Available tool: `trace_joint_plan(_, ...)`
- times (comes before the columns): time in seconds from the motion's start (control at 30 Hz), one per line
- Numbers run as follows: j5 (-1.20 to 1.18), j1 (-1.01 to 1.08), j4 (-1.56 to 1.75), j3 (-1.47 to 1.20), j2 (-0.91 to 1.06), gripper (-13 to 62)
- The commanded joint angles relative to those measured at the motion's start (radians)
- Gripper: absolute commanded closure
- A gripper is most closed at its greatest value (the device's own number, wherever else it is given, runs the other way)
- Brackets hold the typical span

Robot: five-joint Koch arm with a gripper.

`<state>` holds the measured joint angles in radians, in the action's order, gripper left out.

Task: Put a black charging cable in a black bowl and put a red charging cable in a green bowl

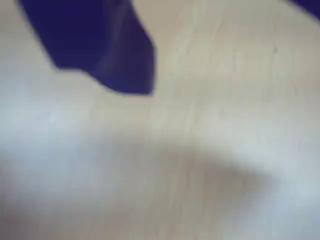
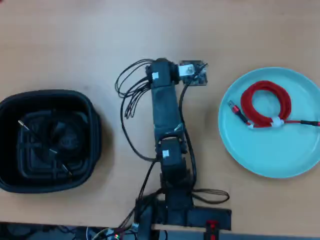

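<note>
Since the red charging cable (image 2: 265, 104) lies coiled in the green bowl (image 2: 250, 155) and the black charging cable (image 2: 47, 145) sits in the black bowl (image 2: 92, 125), both look done; the arm is stretched forward between them over the desk (image 2: 75, 40), and I cannot tell if the pincer (image 1: 107, 55) is apart or together

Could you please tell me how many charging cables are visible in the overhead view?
2: the red charging cable lies coiled in the green bowl; the black charging cable sits inside the black bowl.
</note>
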<state>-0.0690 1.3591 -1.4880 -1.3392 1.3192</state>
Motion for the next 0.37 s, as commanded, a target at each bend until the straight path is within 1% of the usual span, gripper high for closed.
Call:
trace_joint_plan(0.0, -0.011, -0.017, 0.146, -0.02, 0.061, -7.6)
trace_joint_plan(0.2, -0.005, -0.012, 0.302, -0.198, 0.067, -7.5)
trace_joint_plan(0.33, -0.006, -0.009, 0.35, -0.241, 0.072, -7.5)
